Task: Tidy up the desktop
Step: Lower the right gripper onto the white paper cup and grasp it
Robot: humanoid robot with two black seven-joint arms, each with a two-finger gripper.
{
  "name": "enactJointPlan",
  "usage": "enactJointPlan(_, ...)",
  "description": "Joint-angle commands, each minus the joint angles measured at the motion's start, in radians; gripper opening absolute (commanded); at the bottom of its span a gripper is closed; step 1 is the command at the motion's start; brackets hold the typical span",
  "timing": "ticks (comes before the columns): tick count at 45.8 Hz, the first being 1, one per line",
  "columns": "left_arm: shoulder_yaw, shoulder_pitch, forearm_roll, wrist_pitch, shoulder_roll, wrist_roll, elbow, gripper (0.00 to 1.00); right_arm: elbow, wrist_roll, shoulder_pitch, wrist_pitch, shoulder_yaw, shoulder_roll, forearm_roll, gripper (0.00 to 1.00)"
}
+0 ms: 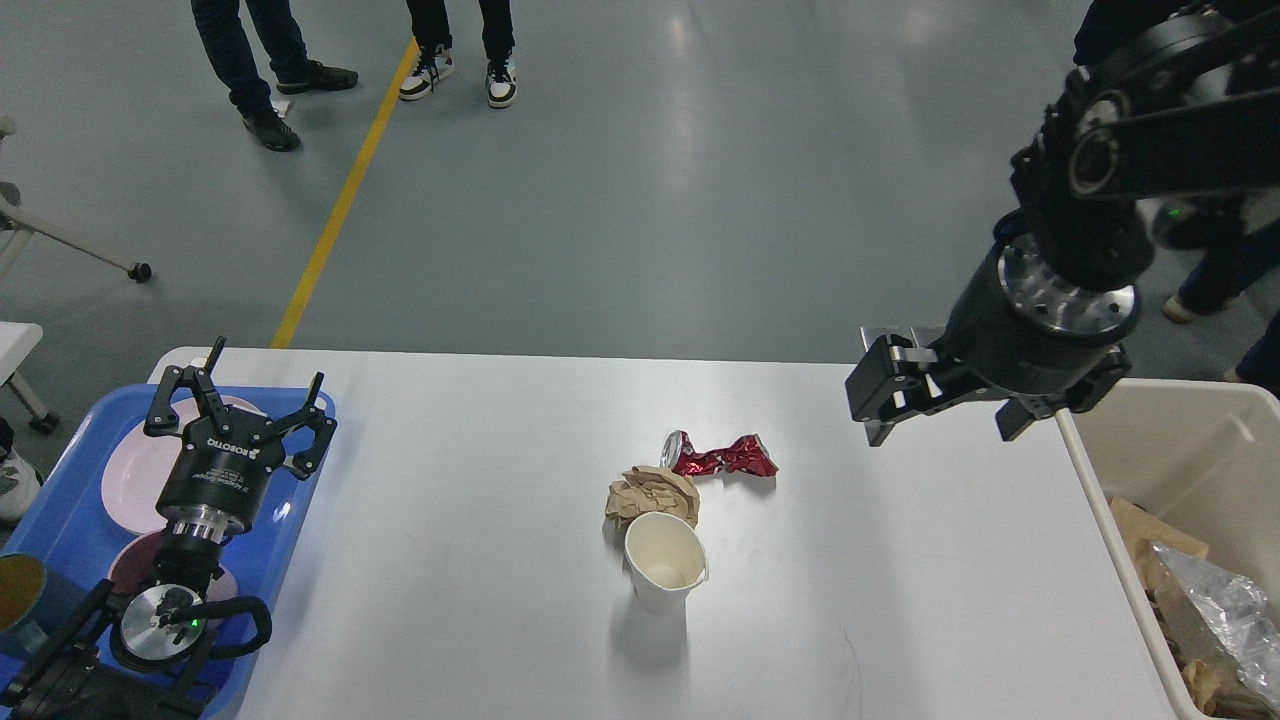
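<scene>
The white desktop (pixel 480 560) is lying with its long axis running left to right, a crushed red can (pixel 722 456), crumpled brown paper (pixel 652 494) and upright paper cup (pixel 664 562) clustering near its middle. The left gripper (pixel 240 405) is hovering released over the blue tray (pixel 60 520) at the left edge; the right gripper (pixel 890 395), above the right edge beside the beige bin (pixel 1190 420), is holding its jaws open.

Glossy grey floor (pixel 640 200) with yellow line (pixel 340 200), perhaps tape
</scene>
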Motion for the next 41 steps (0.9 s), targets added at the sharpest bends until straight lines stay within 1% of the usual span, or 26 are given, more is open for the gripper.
enactJointPlan(1, 0.000, 0.000, 0.000, 0.000, 0.000, -0.001, 0.000, 0.96, -0.065, -0.001, -0.112, -0.056, 0.118, 0.069, 0.008, 1.00)
enactJointPlan(7, 0.000, 0.000, 0.000, 0.000, 0.000, -0.001, 0.000, 0.96, -0.128, -0.004, -0.203, -0.121, 0.211, 0.187, 0.008, 1.00)
enactJointPlan(10, 0.000, 0.000, 0.001, 0.000, 0.000, -0.001, 0.000, 0.96, -0.168, -0.004, -0.244, -0.147, 0.248, 0.227, 0.008, 1.00)
enactJointPlan(15, 0.000, 0.000, 0.001, 0.000, 0.000, -0.001, 0.000, 0.96, -0.268, -0.004, -0.335, -0.182, 0.262, 0.307, 0.022, 1.00)
enactJointPlan(18, 0.000, 0.000, 0.000, 0.000, 0.000, -0.001, 0.000, 0.96, -0.301, -0.006, -0.375, -0.210, 0.270, 0.348, 0.022, 1.00)
enactJointPlan(24, 0.000, 0.000, 0.001, 0.000, 0.000, 0.001, 0.000, 0.96, -0.341, -0.008, -0.445, -0.280, 0.262, 0.348, 0.007, 1.00)
enactJointPlan(28, 0.000, 0.000, 0.001, 0.000, 0.000, 0.001, 0.000, 0.96, -0.367, -0.008, -0.488, -0.308, 0.261, 0.347, 0.001, 1.00)
enactJointPlan(31, 0.000, 0.000, 0.001, 0.000, 0.000, 0.001, 0.000, 0.96, -0.412, -0.011, -0.554, -0.317, 0.259, 0.347, -0.013, 1.00)
enactJointPlan(33, 0.000, 0.000, 0.001, 0.000, 0.000, 0.001, 0.000, 0.96, -0.444, -0.018, -0.603, -0.319, 0.258, 0.347, -0.042, 1.00)
enactJointPlan(37, 0.000, 0.000, 0.001, 0.000, 0.000, 0.001, 0.000, 0.96, -0.507, -0.047, -0.706, -0.323, 0.259, 0.347, -0.105, 1.00)
enactJointPlan(41, 0.000, 0.000, 0.001, 0.000, 0.000, 0.001, 0.000, 0.96, -0.538, -0.055, -0.766, -0.334, 0.259, 0.350, -0.130, 1.00)
